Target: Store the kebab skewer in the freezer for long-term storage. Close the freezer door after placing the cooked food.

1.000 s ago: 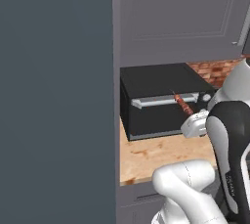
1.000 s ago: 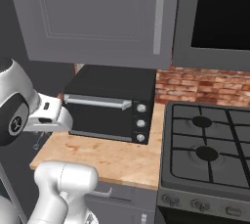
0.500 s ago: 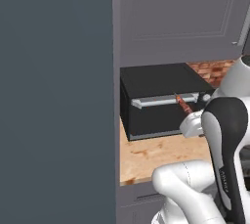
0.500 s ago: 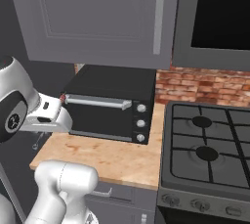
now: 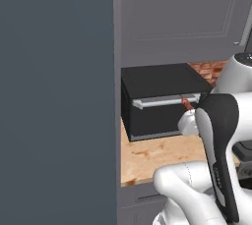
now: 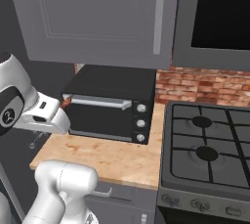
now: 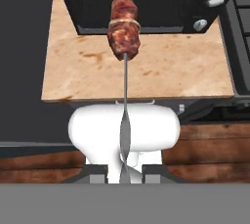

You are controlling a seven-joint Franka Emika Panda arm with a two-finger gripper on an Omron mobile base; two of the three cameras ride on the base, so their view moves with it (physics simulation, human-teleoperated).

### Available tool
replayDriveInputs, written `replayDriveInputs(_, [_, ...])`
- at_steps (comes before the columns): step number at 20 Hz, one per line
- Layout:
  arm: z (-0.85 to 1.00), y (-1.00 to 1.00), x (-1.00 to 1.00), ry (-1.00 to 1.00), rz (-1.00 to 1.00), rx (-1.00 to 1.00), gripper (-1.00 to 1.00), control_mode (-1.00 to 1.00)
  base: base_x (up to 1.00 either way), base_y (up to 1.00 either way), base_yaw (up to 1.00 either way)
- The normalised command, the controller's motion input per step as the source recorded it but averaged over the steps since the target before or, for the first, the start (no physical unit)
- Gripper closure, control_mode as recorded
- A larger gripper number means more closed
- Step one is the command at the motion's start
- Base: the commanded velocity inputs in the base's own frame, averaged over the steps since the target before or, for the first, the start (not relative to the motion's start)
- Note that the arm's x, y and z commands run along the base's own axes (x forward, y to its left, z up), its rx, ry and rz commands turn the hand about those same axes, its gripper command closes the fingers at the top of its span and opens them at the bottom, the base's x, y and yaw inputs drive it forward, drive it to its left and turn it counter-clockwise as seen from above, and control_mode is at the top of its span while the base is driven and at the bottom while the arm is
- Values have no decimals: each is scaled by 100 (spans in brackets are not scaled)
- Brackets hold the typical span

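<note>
We see the pincer (image 7: 125, 171) clenched on the kebab skewer (image 7: 125, 17), stick gripped at its bare end, meat raised in front of the black toaster oven (image 6: 110, 103), above the wooden bench (image 6: 110, 155), slate-grey panel (image 5: 56, 96) left of the oven, possibly the freezer's side

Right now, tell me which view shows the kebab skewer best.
The hand view: the kebab skewer runs up the middle, stick pinched between the shut jaws. The left and right base views show just a small reddish tip before the toaster oven.
</note>
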Motion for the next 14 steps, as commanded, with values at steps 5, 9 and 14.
replayDriveInputs(5, [0,0,0,0,0,0,100,-100,0,0,0])
replayDriveInputs(9, [0,0,-1,0,0,0,100,-100,0,0,0])
replayDriveInputs(14, [0,0,0,0,0,0,100,100,-30,0,0])
